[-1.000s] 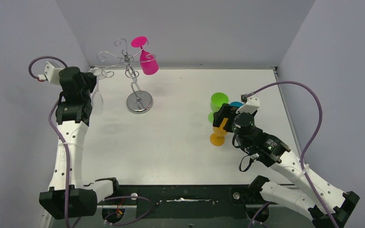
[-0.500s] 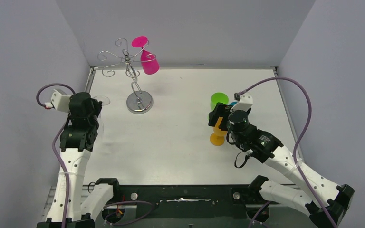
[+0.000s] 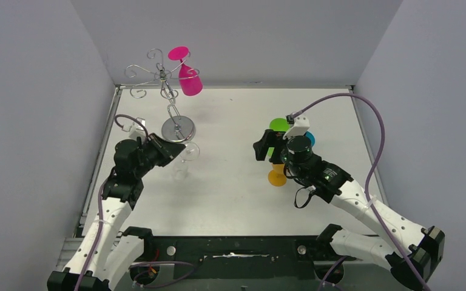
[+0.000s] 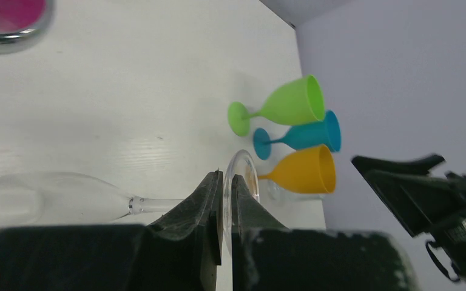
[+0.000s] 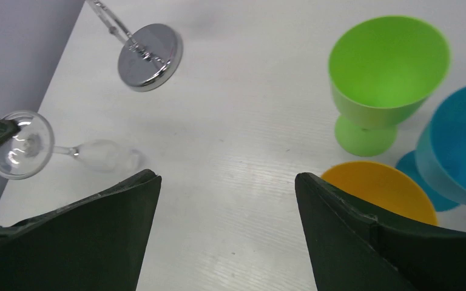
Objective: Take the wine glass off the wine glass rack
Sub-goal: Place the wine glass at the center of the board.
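My left gripper (image 4: pixel 226 179) is shut on the round foot of a clear wine glass (image 4: pixel 42 197). It holds the glass off the rack, above the table in front of the rack's base, and the stem and bowl reach away from the fingers. The same clear wine glass (image 5: pixel 100 156) shows at the left of the right wrist view. The silver wire wine glass rack (image 3: pixel 161 76) stands at the back left on its shiny round base (image 3: pixel 178 129). A pink glass (image 3: pixel 189 80) hangs upside down from it. My right gripper (image 5: pixel 227 182) is open and empty over the table, right of the clear glass.
A green glass (image 5: pixel 388 66), a blue glass (image 5: pixel 461 145) and an orange glass (image 5: pixel 379 191) stand together on the table's right side, beside my right gripper (image 3: pixel 261 147). Grey walls close in the left, back and right.
My left arm has swung from the rack's left arm by the wall down toward the table's middle, carrying the clear glass off the rack. The right gripper has shifted slightly left.
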